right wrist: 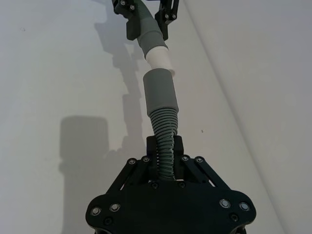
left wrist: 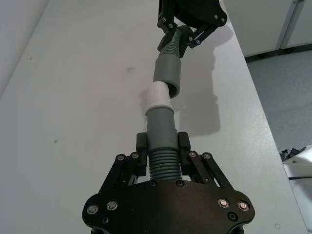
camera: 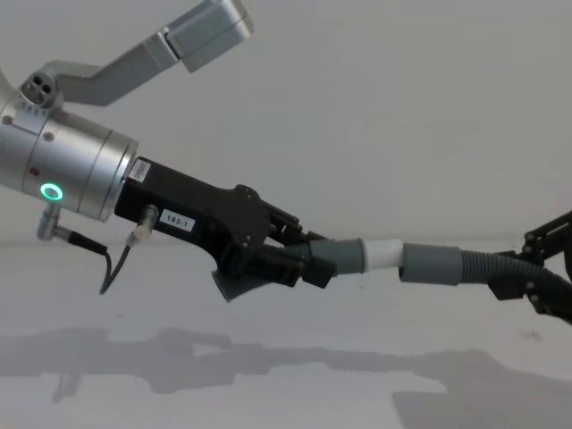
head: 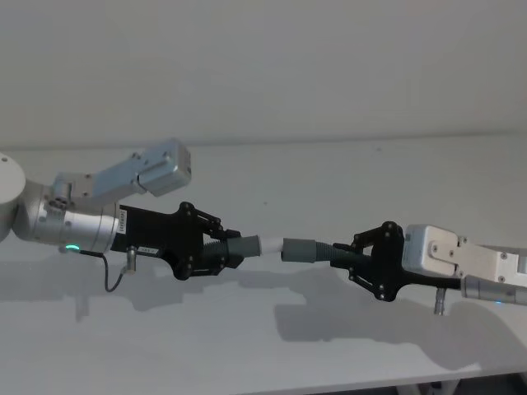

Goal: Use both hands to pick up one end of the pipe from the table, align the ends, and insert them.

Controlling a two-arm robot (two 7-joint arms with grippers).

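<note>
left pincer (head: 221, 245) raised, fingers clamped | right pincer (head: 350, 259) raised opposite, fingers clamped, tips facing

A plain pale wall (head: 263, 66) fills the upper half of the head view, unmarked and evenly lit. In the left wrist view, grey floor (left wrist: 287, 102) occupies the right side of the frame, with light cabinet panels (left wrist: 273, 24) at upper right. Lighting is soft; diffuse shadows fall across the lower part of the chest view.
</note>
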